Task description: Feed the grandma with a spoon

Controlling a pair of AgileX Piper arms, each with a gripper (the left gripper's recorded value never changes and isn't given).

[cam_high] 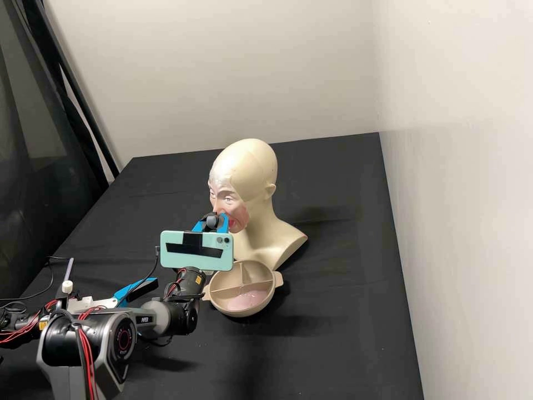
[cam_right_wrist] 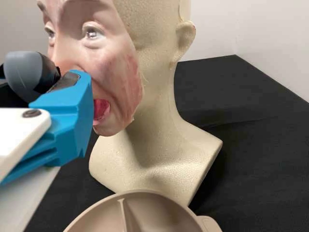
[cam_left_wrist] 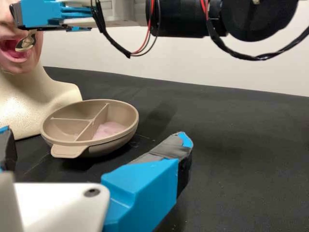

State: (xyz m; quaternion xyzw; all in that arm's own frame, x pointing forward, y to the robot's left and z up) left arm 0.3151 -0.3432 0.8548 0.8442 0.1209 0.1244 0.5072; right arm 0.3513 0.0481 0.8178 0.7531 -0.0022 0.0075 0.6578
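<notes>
1. Closest to me, my left gripper (cam_high: 139,289) sits low over the black bench (cam_high: 344,233). Its blue fingers are spread wide with nothing between them.
2. Just past it is my right arm, with a mint-green phone (cam_high: 197,250) strapped across its wrist.
3. Beside that arm the tan divided bowl (cam_high: 219,297) rests on the bench, just in front of the bust's base. Pale pink food (cam_high: 244,303) lies in its largest compartment.
4. Above the bowl, my right gripper (cam_high: 211,223) is up at face height, pinching the spoon's grey handle (cam_right_wrist: 29,72).
5. The spoon (cam_left_wrist: 25,42) has its metal end at the open mouth of the grandma head (cam_high: 244,166). I cannot tell whether it touches the lips.
6. The head stands upright on its cream bust at mid-bench, facing my arms, with the pale wall (cam_high: 222,66) behind it.
</notes>
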